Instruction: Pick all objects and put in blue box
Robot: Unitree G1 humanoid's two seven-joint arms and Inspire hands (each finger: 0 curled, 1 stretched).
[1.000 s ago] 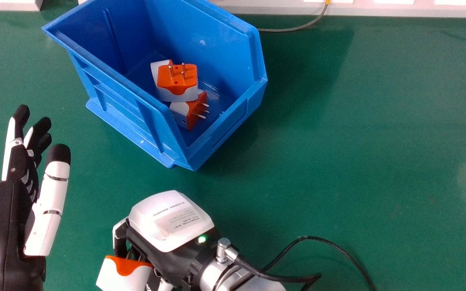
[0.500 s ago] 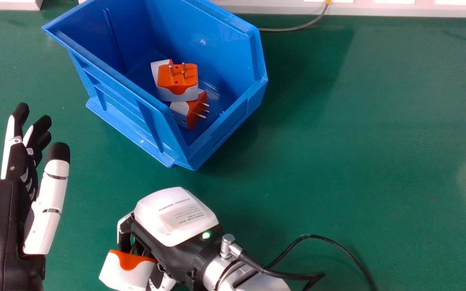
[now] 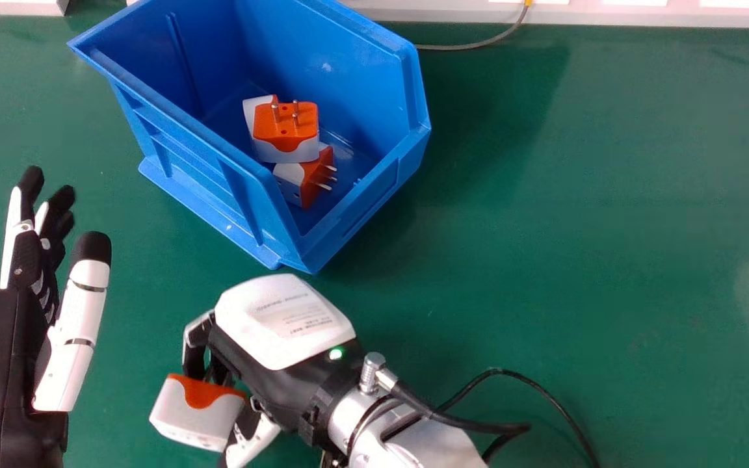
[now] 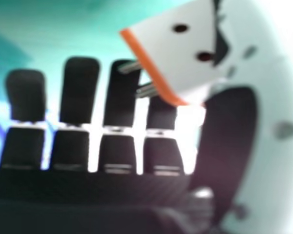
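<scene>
My right hand point(image 3: 287, 325) is pinching a white-and-orange plug adapter point(image 3: 196, 419) between thumb and fingers, and I am holding it on the near side of the blue storage bin point(image 3: 368, 201), well apart from its walls. The adapter is showing a smooth, blocky white body with softened corners, and a bright orange section is dipping into the white in a rounded curve. In the right hand view, two round dark holes are marking its pale face, an orange band is running along one edge, and slim metal prongs are pointing toward my black fingers. Inside the bin, three more adapters of the same colours are lying close together: one adapter point(image 3: 287, 127), partly hiding another, is facing its orange side upward, with metal pins standing up from it, while the nearest adapter point(image 3: 306, 179) is lying on its side, its three pins pointing toward the view's right. The bin's hard, plastic-looking walls are shining faintly, and raised ribs are stiffening the outer side above a projecting base lip. Smooth white shell is covering the back of my hand, a small green light is glowing by the wrist, and a black cable point(image 3: 465, 422) is trailing beside my silver forearm point(image 3: 426, 442) over the smooth green tabletop point(image 3: 563, 227). My left hand point(image 3: 75, 325) is resting idle at the view's left, fingers extended.
</scene>
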